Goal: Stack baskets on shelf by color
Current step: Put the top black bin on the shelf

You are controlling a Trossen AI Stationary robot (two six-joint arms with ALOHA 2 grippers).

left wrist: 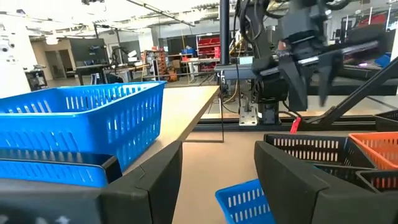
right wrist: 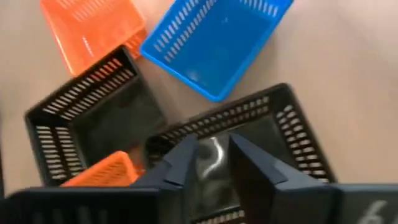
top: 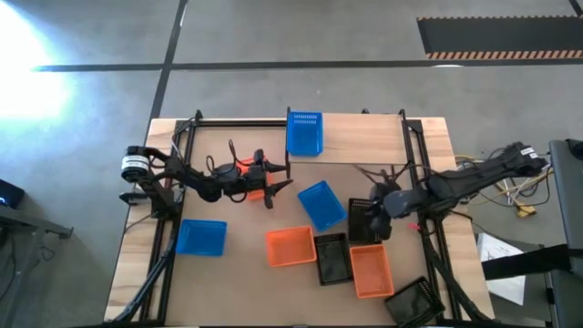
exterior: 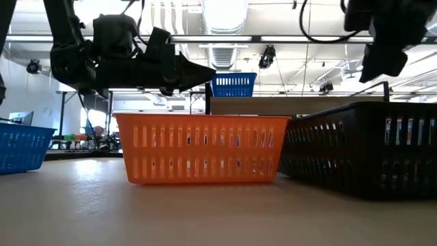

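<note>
The shelf [top: 364, 137], a pale wood plank on thin black legs, ran along the table's far edge and held one blue basket [top: 304, 132] at about 12 o'clock. The other baskets lay on the table [top: 137, 264] below: a blue one [top: 201, 237] at 8 o'clock, another blue [top: 321, 204] near the centre, an orange one under the left gripper, another orange near 6 o'clock, and a third orange [top: 290, 247] [top: 371, 271] and three black [top: 332, 259] [top: 366, 219] [top: 414, 302] between 3 and 5 o'clock.

The right gripper [right wrist: 208, 158] hung over the black basket at 3 o'clock, its fingers parted by a narrow gap and gripping nothing. The likely step was picking that basket up. Doing it well would mean lowering one finger inside the near wall and one outside, then closing on the rim, since the thin slotted plastic would flex and slip if pinched at a corner.

The left gripper [top: 273, 184] hovered just in front of the shelf at 10 o'clock, spread open and empty.

All baskets were rectangular, glossy, with slotted sides tapering to a smaller base, so same-coloured ones should nest.
</note>
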